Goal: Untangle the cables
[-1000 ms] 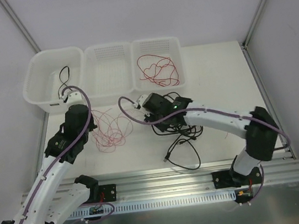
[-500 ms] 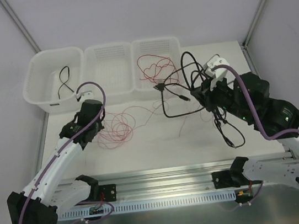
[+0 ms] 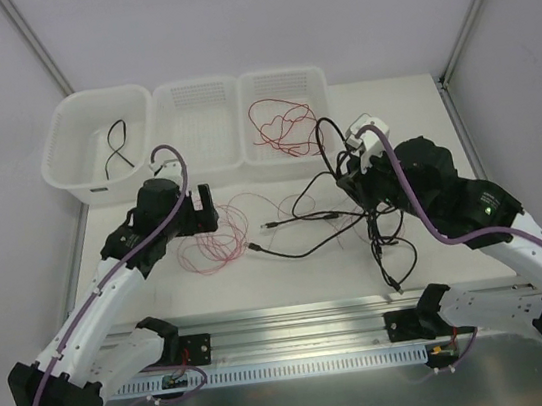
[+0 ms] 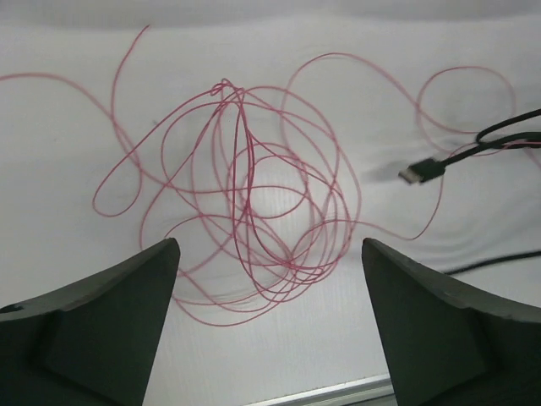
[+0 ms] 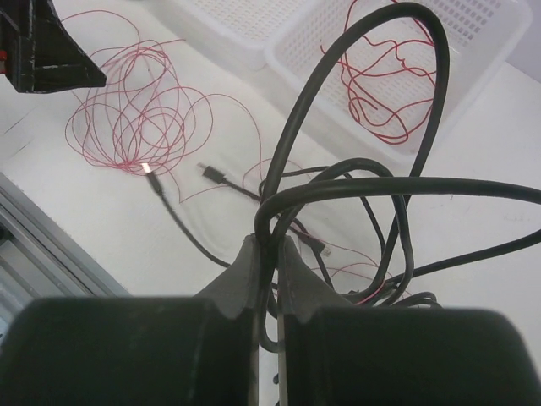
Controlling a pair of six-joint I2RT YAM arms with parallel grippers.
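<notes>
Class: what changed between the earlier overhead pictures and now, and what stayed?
The right arm swung rightward, jaws shut on the black cables, dragging them along. The left arm advanced; its open jaws now frame the pink wire. The baskets and their wires stayed.

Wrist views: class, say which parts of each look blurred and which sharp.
Left wrist: the left pincer is soft-edged, the pink wire coil crisp. Right wrist: the right pincer and the black cable it clamps are blurred; the table beyond is sharper.
</notes>
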